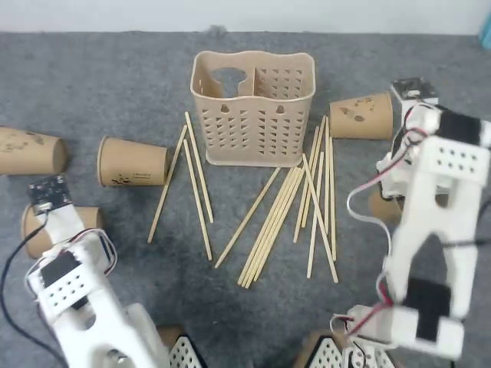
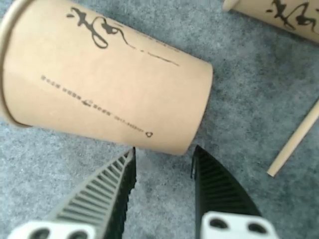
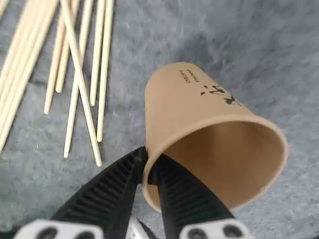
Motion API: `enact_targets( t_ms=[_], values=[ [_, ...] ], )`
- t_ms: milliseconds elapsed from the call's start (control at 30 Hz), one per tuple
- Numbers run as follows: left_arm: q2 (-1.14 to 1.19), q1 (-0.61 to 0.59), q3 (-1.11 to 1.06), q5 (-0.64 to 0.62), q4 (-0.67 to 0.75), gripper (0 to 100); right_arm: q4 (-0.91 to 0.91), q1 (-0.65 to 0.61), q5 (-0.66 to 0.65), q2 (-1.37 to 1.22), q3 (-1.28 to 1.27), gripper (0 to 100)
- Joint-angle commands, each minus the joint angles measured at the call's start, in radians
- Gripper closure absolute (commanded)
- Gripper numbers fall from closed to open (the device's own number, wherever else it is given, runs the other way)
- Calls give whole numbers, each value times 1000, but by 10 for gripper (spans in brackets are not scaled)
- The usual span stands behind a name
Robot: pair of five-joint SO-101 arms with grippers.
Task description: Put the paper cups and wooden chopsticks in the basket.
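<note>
Grey felt-covered counter (image 1: pixel 92 84), white wall (image 1: pixel 230 14) behind. Left gripper (image 2: pixel 163 152) fingers apart beside a lying paper cup (image 2: pixel 104 79). Right gripper (image 3: pixel 148 157) fingers clamped on second cup (image 3: pixel 199 114) at its rim.

Brown black-marked cup (image 3: pixel 199 117), beige basket (image 1: pixel 253 126)

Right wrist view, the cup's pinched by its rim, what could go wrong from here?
1. The right gripper pinches only the thin wall of its cup at the rim; it may crumple or swing loose when lifted.
2. Chopsticks lie close beside it; a low move could scatter them.
3. The open left gripper is at the narrow end of a lying cup, which may roll away.
</note>
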State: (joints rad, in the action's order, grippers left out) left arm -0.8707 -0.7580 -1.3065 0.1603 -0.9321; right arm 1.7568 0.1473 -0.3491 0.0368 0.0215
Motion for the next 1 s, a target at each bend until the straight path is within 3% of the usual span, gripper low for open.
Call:
enact_targets(
  t_ms=[0,133,367,667,967],
  values=[
    [-11,-8,10,-11,25,819,36,-8,-20,-102,55,990],
    [-11,-8,10,-11,25,819,35,-15,-20,-202,115,963],
    [-11,-6,10,-11,25,819,39,-22,-20,-197,201,752],
    [-11,-6,10,-11,25,819,42,-8,-17,24,259,772],
    [-12,-6,10,-11,25,819,39,200,-12,182,198,772]
  ],
)
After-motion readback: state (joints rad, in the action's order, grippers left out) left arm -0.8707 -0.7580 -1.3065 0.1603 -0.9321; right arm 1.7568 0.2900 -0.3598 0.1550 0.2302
